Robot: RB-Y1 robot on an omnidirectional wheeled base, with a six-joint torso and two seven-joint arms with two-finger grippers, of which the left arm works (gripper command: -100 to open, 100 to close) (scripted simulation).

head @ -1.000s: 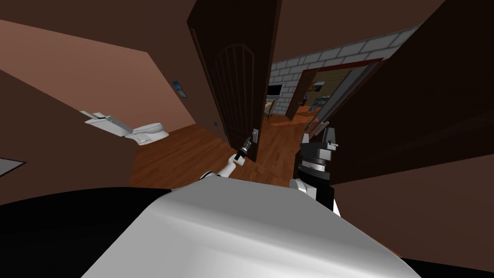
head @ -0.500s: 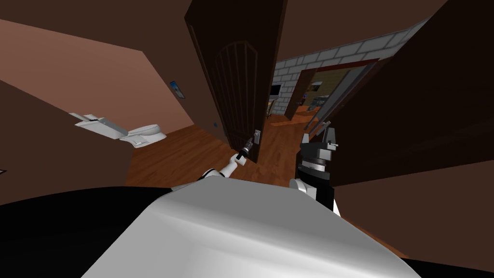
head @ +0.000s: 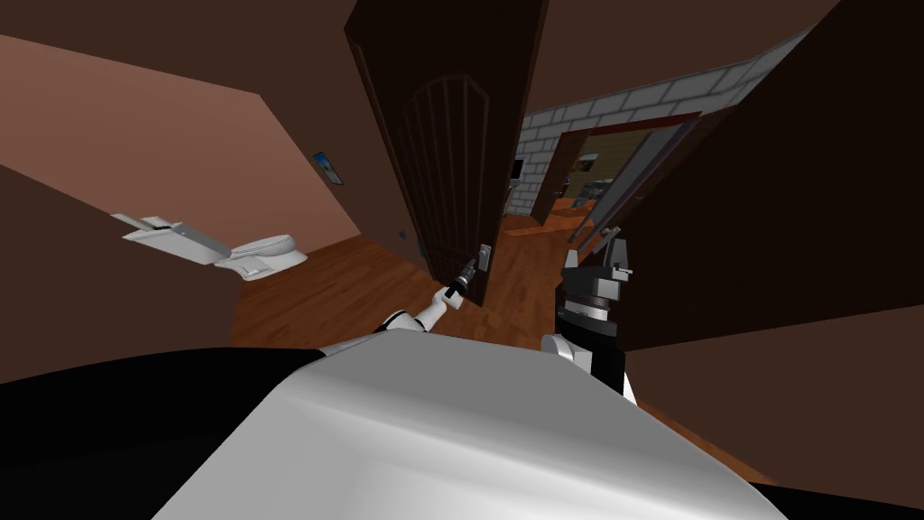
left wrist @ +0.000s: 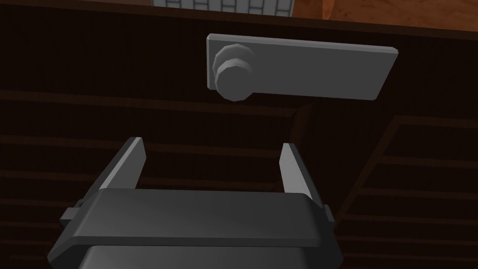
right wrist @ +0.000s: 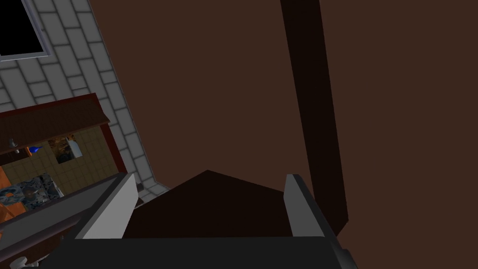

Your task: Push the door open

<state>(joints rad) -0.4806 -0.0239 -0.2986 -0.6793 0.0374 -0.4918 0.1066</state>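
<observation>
A dark brown panelled door [head: 447, 162] stands partly ajar ahead of me. Near its free edge sit a grey plate [head: 485, 258] and a round knob [left wrist: 232, 75]. My left gripper [head: 468, 267] reaches out to the door face just beside that plate. Seen from the left wrist, the left gripper [left wrist: 211, 156] is open with nothing between its fingers, pointed at the dark door panel [left wrist: 93, 112] a little off the knob. My right gripper [head: 603, 242] is held up by the right door frame, and the right wrist view has it [right wrist: 205, 191] open and empty.
A white toilet [head: 257, 254] stands at the left on the wooden floor [head: 334, 289]. Through the gap past the door's edge I see a grey brick wall [head: 632, 99] and a further doorway [head: 605, 181]. A dark brown wall [head: 794, 199] is close on my right.
The door now shows a little further to the right, covering more of the gap, and my left gripper has followed its handle side. The view has shifted slightly, so the toilet sits further left.
</observation>
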